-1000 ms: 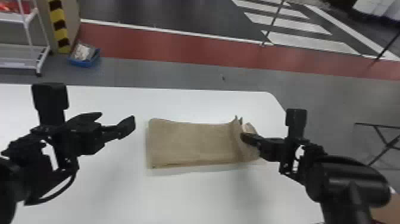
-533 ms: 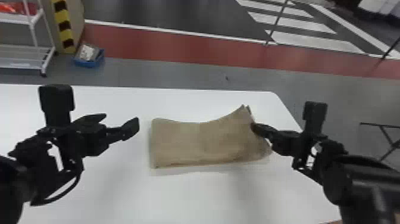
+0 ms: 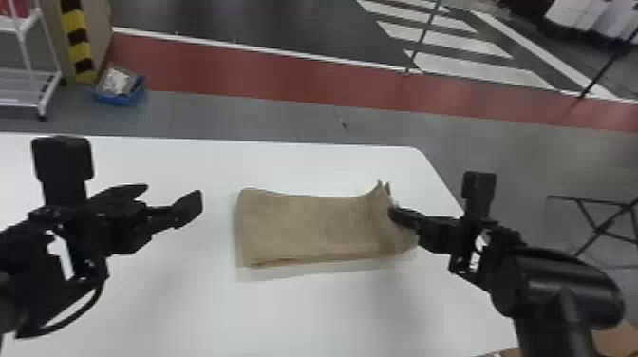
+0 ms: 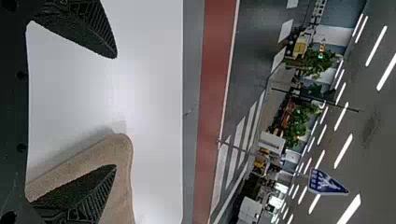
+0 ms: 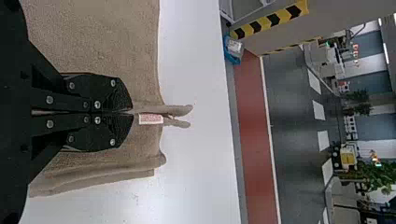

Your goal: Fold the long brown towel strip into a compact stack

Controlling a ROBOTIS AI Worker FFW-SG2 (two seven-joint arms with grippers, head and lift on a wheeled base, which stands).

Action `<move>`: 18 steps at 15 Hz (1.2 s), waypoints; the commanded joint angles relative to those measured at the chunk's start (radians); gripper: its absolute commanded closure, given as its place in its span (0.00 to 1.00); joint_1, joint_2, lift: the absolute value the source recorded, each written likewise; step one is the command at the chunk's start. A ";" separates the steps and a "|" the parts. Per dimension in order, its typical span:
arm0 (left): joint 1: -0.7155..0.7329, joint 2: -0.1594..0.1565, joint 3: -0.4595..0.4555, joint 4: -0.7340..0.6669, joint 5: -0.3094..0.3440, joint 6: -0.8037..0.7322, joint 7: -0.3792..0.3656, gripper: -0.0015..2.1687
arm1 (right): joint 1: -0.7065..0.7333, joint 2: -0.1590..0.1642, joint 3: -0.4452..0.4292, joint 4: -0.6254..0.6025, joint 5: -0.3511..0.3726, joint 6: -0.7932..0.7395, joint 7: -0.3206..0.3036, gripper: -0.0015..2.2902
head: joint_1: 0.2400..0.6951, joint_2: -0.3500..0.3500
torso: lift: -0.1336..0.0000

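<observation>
Our white table (image 3: 304, 313) leaves its widest working room at lower centre of the head view; its right edge slopes close by the towel's right end. The brown towel (image 3: 304, 225) lies mid-frame, partly folded. We seem to be starting another fold: our right gripper (image 3: 392, 214) pinches a raised ridge there, but next we likely let it go. Our left gripper (image 3: 172, 191), centre left, gapes empty.

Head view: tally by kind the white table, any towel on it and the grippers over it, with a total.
White table: 1
Towel: 1
Grippers, left gripper and right gripper: 2
Total: 4
</observation>
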 commanded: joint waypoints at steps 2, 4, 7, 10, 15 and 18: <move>0.004 0.002 0.005 -0.001 -0.002 0.000 0.002 0.02 | 0.024 0.003 -0.046 -0.101 -0.050 0.019 0.001 0.62 | 1.00 0.02 | 0.06; 0.004 0.002 0.006 -0.001 -0.002 0.000 0.002 0.02 | 0.039 -0.003 -0.107 -0.144 -0.087 0.025 0.000 0.62 | 1.00 0.02 | 0.06; 0.003 0.002 0.008 -0.001 -0.003 0.000 0.000 0.02 | 0.030 -0.026 -0.138 -0.077 -0.076 0.013 0.003 0.62 | 1.00 0.00 | 0.06; 0.001 -0.003 0.000 0.000 -0.014 0.000 0.000 0.02 | -0.001 -0.020 -0.054 0.051 0.015 -0.055 0.009 0.62 | 1.00 0.00 | 0.06; 0.012 0.002 0.008 -0.001 -0.014 0.000 0.000 0.02 | -0.014 -0.023 -0.023 0.106 0.047 -0.135 0.010 0.47 | 1.00 0.00 | 0.06; 0.012 0.000 0.003 -0.001 -0.016 0.000 -0.001 0.02 | 0.029 -0.014 -0.058 0.094 0.033 -0.199 0.009 0.00 | 1.00 0.00 | 0.06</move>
